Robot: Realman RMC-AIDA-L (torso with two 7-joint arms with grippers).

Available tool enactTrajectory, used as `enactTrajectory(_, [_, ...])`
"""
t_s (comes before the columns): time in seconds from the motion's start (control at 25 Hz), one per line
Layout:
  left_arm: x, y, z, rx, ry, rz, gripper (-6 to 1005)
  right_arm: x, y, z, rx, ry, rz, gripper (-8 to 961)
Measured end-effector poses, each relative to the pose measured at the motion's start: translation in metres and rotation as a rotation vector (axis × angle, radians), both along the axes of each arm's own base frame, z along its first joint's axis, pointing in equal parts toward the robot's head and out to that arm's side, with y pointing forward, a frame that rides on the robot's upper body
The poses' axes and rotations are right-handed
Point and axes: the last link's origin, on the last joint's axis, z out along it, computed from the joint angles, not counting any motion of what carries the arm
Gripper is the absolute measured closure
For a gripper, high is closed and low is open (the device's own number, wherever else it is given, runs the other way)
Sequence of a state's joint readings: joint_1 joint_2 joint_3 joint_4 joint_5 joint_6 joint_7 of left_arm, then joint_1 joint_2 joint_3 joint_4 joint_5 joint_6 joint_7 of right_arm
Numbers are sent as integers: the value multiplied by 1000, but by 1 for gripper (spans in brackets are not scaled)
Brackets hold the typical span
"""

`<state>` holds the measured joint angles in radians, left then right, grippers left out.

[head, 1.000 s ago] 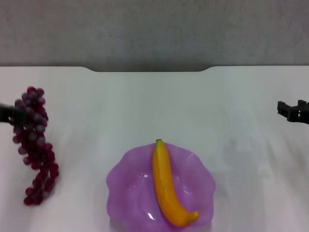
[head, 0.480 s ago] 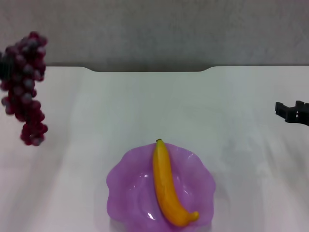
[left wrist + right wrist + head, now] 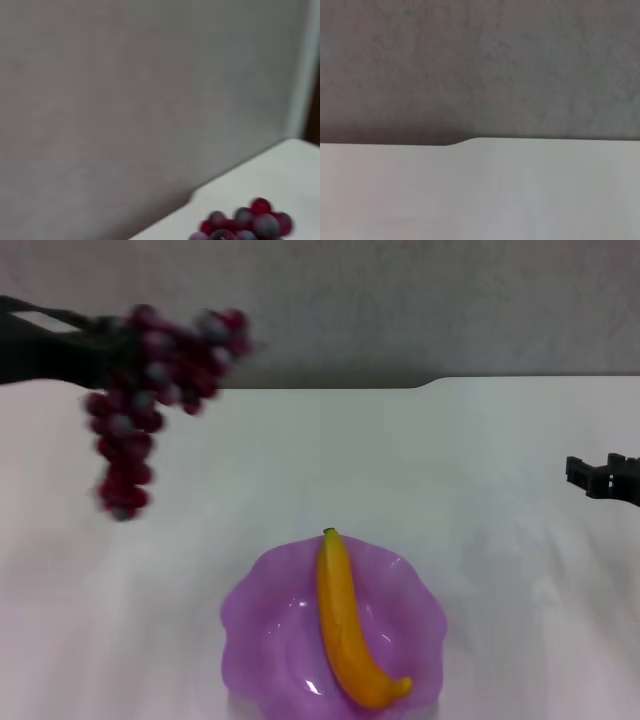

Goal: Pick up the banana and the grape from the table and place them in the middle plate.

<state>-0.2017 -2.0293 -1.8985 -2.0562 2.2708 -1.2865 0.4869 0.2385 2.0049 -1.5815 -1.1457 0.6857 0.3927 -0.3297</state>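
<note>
A yellow banana (image 3: 349, 625) lies lengthwise in the purple scalloped middle plate (image 3: 265, 625), lower centre on the white table (image 3: 480, 540). The dark red grape (image 3: 145, 390) bunch hangs airborne, upper left.

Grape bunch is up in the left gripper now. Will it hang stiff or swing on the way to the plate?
Probably swings: the grape bunch dangles below the left gripper, clear of the table, its far end flung sideways. It looks loosely jointed, so it should drape over the banana in the middle plate, not sit flat. Single grapes may drop.
</note>
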Motion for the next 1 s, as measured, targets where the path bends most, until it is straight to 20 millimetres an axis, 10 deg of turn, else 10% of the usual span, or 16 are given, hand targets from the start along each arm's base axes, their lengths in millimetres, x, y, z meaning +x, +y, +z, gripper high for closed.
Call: enactTrajectory(1.0, [53,-35,-91,-450,7,-246,858,-7,2,-3,-14,2,16,400])
